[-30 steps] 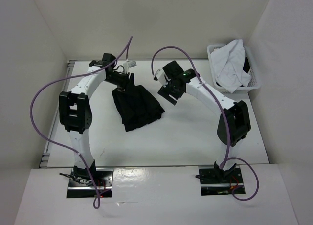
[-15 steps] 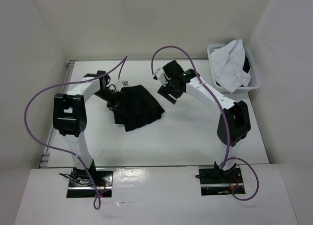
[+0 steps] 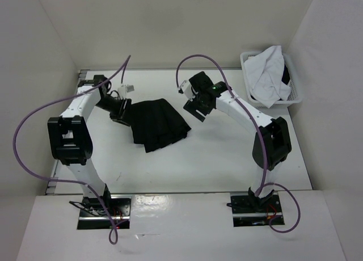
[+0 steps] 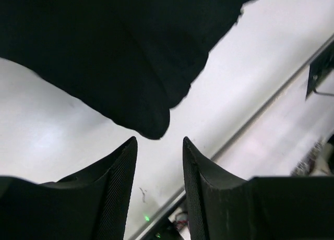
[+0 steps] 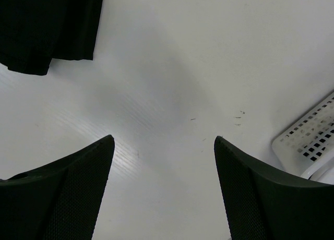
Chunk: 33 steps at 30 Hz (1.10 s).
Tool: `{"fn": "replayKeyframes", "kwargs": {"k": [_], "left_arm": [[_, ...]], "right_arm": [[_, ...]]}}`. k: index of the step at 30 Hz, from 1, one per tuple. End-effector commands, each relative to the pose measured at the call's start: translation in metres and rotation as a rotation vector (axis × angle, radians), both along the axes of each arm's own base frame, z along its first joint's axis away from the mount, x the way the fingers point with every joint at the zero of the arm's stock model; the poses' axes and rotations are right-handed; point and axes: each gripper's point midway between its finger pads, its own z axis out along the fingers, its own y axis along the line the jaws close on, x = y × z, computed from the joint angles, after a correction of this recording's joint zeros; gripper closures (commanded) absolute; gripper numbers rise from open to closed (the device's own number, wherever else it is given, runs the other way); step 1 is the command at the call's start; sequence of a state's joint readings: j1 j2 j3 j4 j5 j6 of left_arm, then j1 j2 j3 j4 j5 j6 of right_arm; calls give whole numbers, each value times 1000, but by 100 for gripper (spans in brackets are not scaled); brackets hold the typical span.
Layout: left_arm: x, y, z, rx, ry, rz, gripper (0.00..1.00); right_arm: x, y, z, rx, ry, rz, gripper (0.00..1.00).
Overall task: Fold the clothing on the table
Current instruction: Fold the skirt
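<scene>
Black skirt (image 3: 159, 123), rumpled, layered, on white table (image 3: 227, 156)

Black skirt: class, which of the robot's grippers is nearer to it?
Left. The left gripper sits at the left edge of the skirt; the right gripper hovers off its far right corner, bare table between.

L end effector (image 4: 159, 146) low, jaws narrowly apart, R end effector (image 5: 164, 141) higher, jaws spread wide

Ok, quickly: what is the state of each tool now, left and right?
Left tool: open, holding nothing; the black skirt lies just ahead of its fingertips.
Right tool: open wide, holding nothing.
</scene>
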State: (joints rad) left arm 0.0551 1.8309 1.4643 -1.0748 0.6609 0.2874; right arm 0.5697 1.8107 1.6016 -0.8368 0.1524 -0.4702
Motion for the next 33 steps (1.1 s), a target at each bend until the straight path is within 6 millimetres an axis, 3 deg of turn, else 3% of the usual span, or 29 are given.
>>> {"fn": "replayKeyframes", "kwargs": {"k": [1, 3, 4, 7, 12, 16, 20, 24, 30, 32, 33], "left_arm": [[31, -5, 62, -43, -217, -2, 52], [45, -16, 69, -94, -225, 1, 52], [56, -24, 84, -114, -267, -14, 52], [78, -45, 92, -169, -293, -66, 52], [87, -59, 58, -262, -197, -136, 52], [86, -44, 12, -353, -104, -103, 54], [83, -14, -29, -408, -24, -44, 54], [70, -11, -68, -471, 80, -22, 54], [52, -14, -89, -556, 147, -41, 54], [50, -15, -89, -567, 154, -34, 55], [53, -14, -77, -561, 118, -44, 55]], "right_arm": [[3, -3, 29, 32, -102, -8, 18], [0, -6, 36, 36, -123, -13, 18], [2, -10, 31, 33, -119, -22, 18], [-3, -15, 33, 28, -124, -28, 18], [-7, -26, 30, 5, -124, -48, 18], [-9, -27, 24, 0, -116, -48, 18], [-6, -25, 17, -6, -106, -48, 18], [-3, -25, 12, -20, -100, -52, 18], [7, -16, 6, -20, -76, -54, 18], [8, -16, 5, -25, -69, -54, 18], [8, -16, 5, -25, -69, -54, 18]]}}
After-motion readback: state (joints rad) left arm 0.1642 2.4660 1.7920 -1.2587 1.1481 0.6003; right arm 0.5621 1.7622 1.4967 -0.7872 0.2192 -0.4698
